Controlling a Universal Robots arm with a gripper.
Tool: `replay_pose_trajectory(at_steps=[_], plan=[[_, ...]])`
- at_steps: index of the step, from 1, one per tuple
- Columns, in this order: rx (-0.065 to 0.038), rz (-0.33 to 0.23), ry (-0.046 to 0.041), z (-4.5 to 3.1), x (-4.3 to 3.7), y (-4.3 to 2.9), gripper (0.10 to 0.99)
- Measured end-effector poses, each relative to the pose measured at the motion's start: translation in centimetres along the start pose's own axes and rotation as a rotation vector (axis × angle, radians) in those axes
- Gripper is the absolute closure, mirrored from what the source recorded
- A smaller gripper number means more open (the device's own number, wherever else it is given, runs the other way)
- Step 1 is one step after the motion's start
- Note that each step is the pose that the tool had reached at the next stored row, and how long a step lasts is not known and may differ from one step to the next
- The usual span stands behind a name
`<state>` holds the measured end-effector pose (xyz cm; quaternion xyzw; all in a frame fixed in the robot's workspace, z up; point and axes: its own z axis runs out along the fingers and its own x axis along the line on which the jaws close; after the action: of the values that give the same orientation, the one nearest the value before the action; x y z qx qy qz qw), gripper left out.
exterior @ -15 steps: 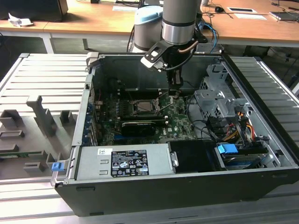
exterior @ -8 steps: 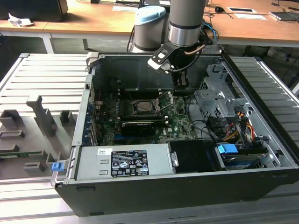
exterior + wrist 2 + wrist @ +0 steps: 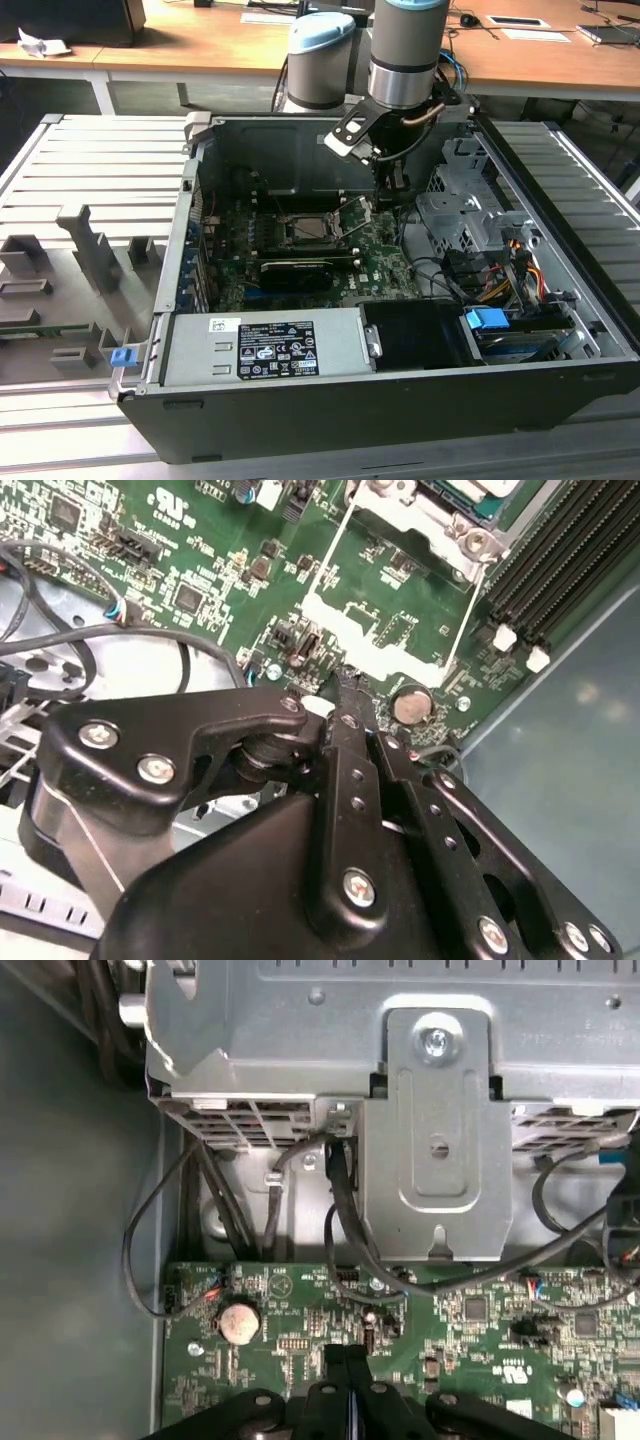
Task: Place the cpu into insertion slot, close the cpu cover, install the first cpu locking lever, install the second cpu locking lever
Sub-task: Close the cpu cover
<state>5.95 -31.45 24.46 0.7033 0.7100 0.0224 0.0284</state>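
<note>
Tool, fingers pressed together on nothing, low over the green motherboard's edge near the coin battery.
The insertion slot sits mid-board, square, silver-grey metal frame around a brownish-grey centre, apart from the tool.

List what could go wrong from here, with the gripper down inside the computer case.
1. The gripper, fingers pressed together and holding nothing visible, sits close over the green board beside the round battery. A slightly low move could knock small parts there.
2. Black cables loop down from the metal cage onto the board near the gripper. They might snag on the arm.
</note>
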Motion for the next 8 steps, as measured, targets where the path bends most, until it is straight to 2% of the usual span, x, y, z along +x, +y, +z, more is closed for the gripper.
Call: replay_pose_trajectory(at_steps=[3, 4, 6, 8], plan=[[0.011, 0.0, 0.0002, -0.12, 0.01, -0.83, 0.98], [0.011, 0.0, 0.0003, -0.17, 0.01, -1.07, 0.98], [0.012, 0.0, 0.0002, -0.32, 0.02, -2.15, 0.98], [0.012, -0.002, -0.0007, -0.33, 0.03, -2.43, 0.98]])
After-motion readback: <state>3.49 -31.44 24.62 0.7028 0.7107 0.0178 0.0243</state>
